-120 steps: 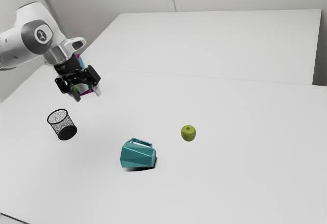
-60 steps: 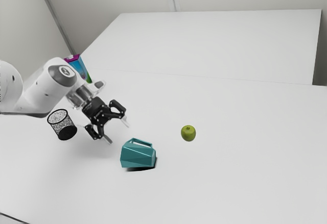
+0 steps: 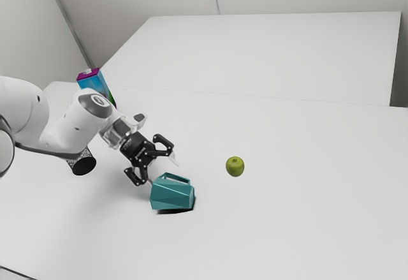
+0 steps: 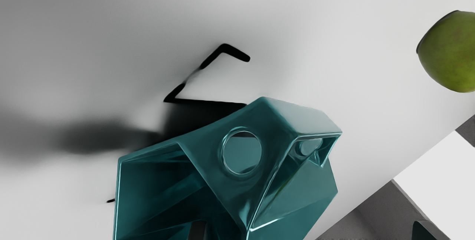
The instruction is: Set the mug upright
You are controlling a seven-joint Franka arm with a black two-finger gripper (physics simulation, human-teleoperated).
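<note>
Hand closing in on the toppled mug.
The gripper (image 3: pixel 164 172) has come down from the exterior view's upper left to the mug (image 3: pixel 172 194), its fingers spread wide, pinching nothing. The mug hasn't shifted: it lies on its side, below and slightly left of the frame's centre, so it isn't upright yet; a grip, then a tilt, seems due.
</note>
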